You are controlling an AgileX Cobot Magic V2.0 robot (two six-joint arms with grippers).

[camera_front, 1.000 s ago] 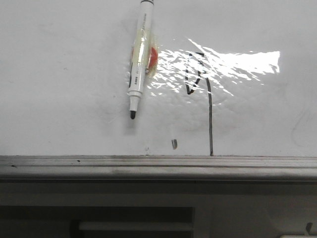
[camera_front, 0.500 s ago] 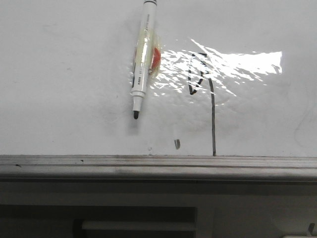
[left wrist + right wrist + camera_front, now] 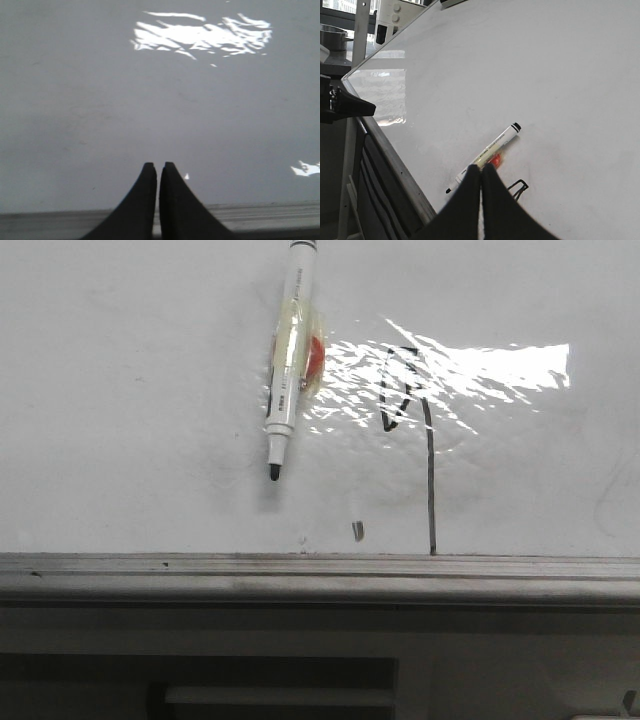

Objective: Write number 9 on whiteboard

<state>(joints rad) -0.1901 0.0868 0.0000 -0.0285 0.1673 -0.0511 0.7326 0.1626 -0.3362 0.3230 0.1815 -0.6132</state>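
The whiteboard (image 3: 130, 390) fills the front view, glossy with a bright wrinkled glare. The number 9 (image 3: 431, 480) is drawn on it in thin black strokes, a small angular loop over a long straight stem. Left of it lies a white marker (image 3: 287, 360), uncapped, with yellowish tape and a red patch, its tip toward the ledge. Neither gripper shows in the front view. My right gripper (image 3: 481, 167) is shut and empty, hovering in front of the marker (image 3: 495, 145) and the number 9 (image 3: 519, 187). My left gripper (image 3: 158, 165) is shut on nothing over bare whiteboard (image 3: 100, 100).
A grey metal ledge (image 3: 320, 575) runs along the board's near edge. A small dark smudge (image 3: 356, 530) sits just above it, between marker and stem. In the right wrist view a black arm part (image 3: 345, 106) juts in beside the board's edge.
The whole front view has shifted slightly to the right since earlier. The marker and the strokes keep their places relative to each other.
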